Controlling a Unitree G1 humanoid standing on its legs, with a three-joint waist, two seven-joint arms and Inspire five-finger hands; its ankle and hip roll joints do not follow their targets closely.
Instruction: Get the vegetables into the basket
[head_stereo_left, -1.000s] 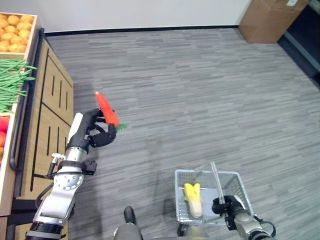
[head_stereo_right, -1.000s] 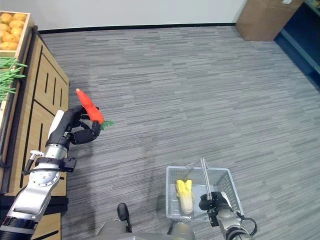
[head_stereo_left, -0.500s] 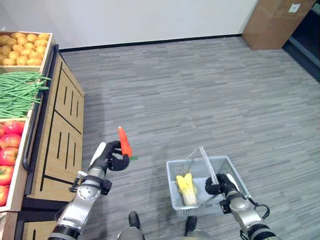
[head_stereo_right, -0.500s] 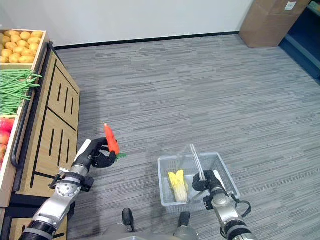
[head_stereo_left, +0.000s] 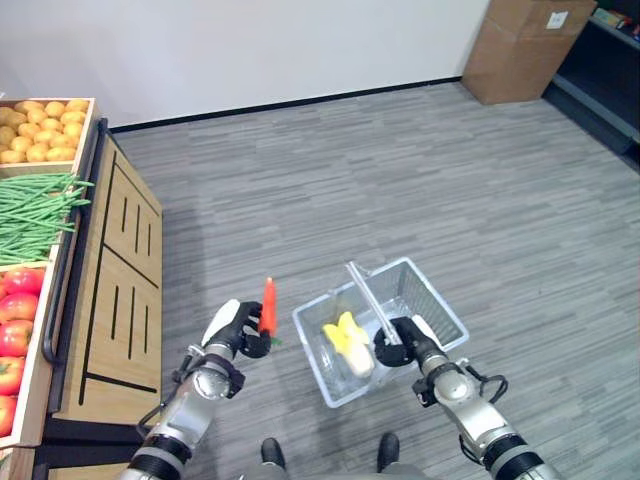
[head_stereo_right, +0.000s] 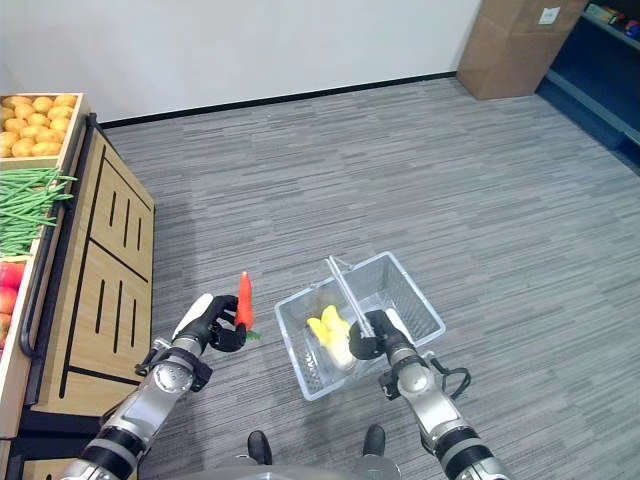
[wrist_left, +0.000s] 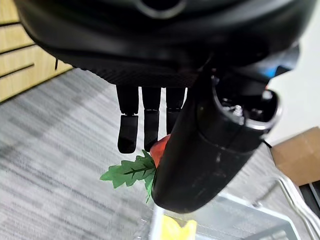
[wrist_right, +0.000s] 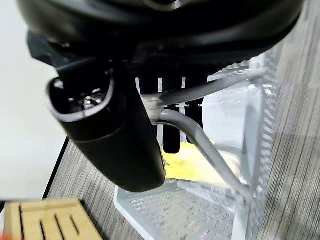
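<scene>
- The left hand (head_stereo_left: 236, 331) is clamped on the carrot (head_stereo_left: 267, 306), in the lower middle of the frame, a little left of centre.
- The carrot stands almost upright, tip up, leaves down.
- The right hand (head_stereo_left: 403, 339) is curled round the handle (head_stereo_left: 366, 296) of the basket (head_stereo_left: 436, 309).
- The basket, with a yellow vegetable (head_stereo_left: 345, 341) inside, lies just to the right of the carrot; the right hand is the nearer one.
</scene>
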